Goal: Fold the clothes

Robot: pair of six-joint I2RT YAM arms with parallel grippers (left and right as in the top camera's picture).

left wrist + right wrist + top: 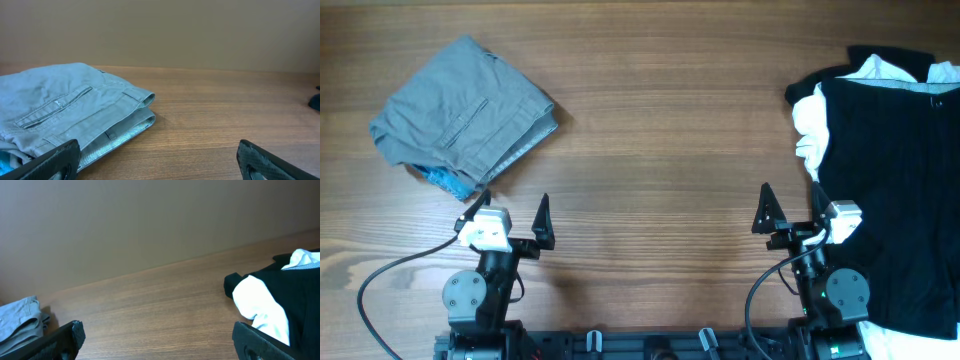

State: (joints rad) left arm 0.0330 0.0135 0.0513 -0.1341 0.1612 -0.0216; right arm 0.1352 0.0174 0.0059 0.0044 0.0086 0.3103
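The clothes lie in two heaps. Folded mid-grey shorts [465, 110] rest at the back left, a light-blue piece [448, 180] peeking out beneath their near edge. A large black garment [890, 190] covers the right side, with a white piece [812, 135] at its left edge. My left gripper [512, 212] stands open just in front of the shorts, touching nothing. In the left wrist view the shorts [65, 110] lie beyond the left fingertip [55, 160]. My right gripper [792, 212] is open beside the black garment's left edge, with bare wood between its fingers [160, 340]. The white piece [260, 302] sits just past its right finger.
The wooden table [670, 120] stretches between the two heaps. Both arm bases and their cables [380, 280] sit along the front edge. A plain wall rises behind the table's far edge [200, 35].
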